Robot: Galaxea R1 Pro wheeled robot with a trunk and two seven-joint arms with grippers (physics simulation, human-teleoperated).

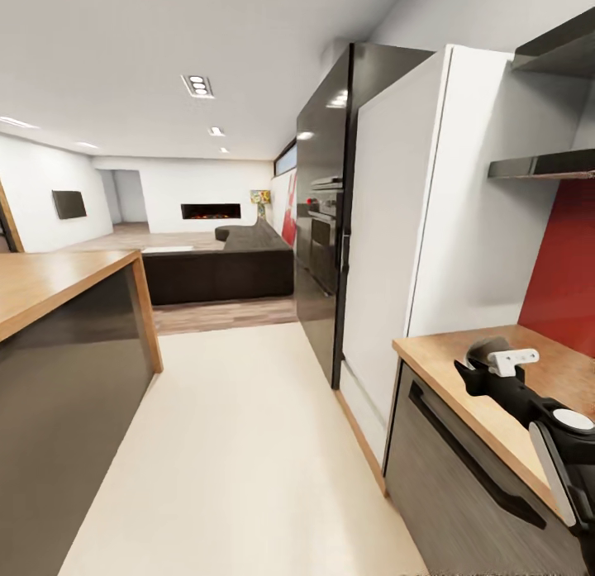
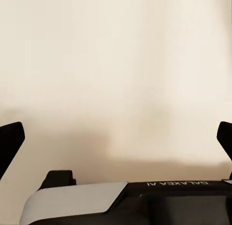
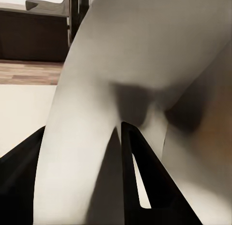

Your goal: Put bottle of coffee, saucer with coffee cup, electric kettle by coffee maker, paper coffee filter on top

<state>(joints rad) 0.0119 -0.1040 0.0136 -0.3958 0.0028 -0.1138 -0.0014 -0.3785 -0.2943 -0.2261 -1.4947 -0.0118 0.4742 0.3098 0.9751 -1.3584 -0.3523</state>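
From my remote seat I see a wide cream floor running down the kitchen aisle toward a strip of wood flooring and a living room beyond. To the right of the aisle stands a tall glossy black appliance column, with a tall white cabinet panel just beside it. On the left is the big island block with a wooden top and dark front. A long dark sofa sits across the far end of the aisle.

The kitchen countertop, light wood over grey cabinet fronts, starts right beside the white panel at the lower right of the head view. A red wall panel rises behind it, under two dark wall shelves.

My black right arm reaches over that countertop, ending in the right gripper. In the right wrist view, a pale curved surface lies close between the right gripper's dark fingers; I cannot tell what it is, nor whether the claw is clamped on it.

The left gripper faces the cream floor, its black fingertips spread far apart with nothing between them.
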